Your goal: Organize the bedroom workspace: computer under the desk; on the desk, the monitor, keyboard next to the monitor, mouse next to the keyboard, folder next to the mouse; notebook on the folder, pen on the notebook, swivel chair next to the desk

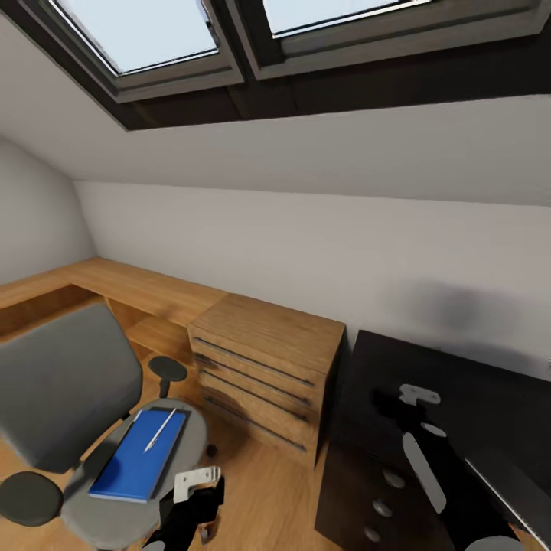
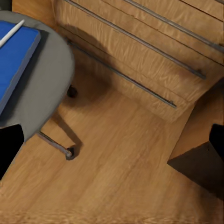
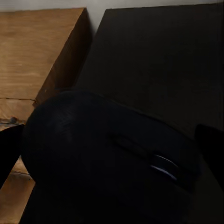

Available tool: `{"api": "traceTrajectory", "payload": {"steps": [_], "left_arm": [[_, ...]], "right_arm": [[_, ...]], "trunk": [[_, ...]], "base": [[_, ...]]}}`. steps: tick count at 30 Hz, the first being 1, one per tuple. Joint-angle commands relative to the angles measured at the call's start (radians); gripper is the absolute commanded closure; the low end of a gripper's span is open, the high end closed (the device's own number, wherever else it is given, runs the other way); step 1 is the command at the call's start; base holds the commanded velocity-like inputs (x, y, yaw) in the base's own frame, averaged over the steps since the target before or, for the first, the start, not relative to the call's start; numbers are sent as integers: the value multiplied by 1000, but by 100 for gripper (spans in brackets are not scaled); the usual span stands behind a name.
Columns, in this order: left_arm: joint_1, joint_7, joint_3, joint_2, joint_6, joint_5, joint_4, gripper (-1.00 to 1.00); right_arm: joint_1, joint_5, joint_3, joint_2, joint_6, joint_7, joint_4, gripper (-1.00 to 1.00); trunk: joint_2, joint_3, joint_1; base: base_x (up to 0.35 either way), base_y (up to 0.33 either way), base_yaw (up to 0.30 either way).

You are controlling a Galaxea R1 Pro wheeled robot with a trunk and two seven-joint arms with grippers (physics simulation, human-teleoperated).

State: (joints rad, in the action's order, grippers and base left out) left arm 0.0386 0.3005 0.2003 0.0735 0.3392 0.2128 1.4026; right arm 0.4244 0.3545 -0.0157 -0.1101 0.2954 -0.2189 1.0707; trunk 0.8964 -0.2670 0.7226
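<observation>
Right end effector [image 3: 112, 154] pinching the mouse [image 3: 107, 154] over the counter [image 1: 459, 383].
Head view: one blue folder [image 1: 134, 463] with one pen [image 1: 161, 428] lies on the swivel chair [image 1: 61, 390], near left; four-drawer wood cabinet [image 1: 264, 367] centre. Left wrist view: left end effector [image 2: 112, 154] spread above floor [image 2: 116, 177]. Right wrist view: black rounded mouse between the fingers.

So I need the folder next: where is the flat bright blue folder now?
In the head view, the flat bright blue folder lies on the grey swivel chair seat at lower left, a thin white pen on top, just beyond the left gripper.
</observation>
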Motion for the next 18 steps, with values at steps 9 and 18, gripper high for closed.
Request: {"api": "traceTrajectory", "payload": {"steps": [9, 18], "left_arm": [[0, 4, -3, -3, -307, 10, -628, -100], [0, 9, -3, -3, -314, 7, -642, -100]], "right_arm": [[-229, 93, 32, -2, 92, -11, 432, 100], [-230, 90, 33, -6, 91, -10, 431, 100]], "trunk": [[-62, 27, -35], [-125, 62, -69]], "base": [[-207, 0, -2], [-273, -10, -237]]}}
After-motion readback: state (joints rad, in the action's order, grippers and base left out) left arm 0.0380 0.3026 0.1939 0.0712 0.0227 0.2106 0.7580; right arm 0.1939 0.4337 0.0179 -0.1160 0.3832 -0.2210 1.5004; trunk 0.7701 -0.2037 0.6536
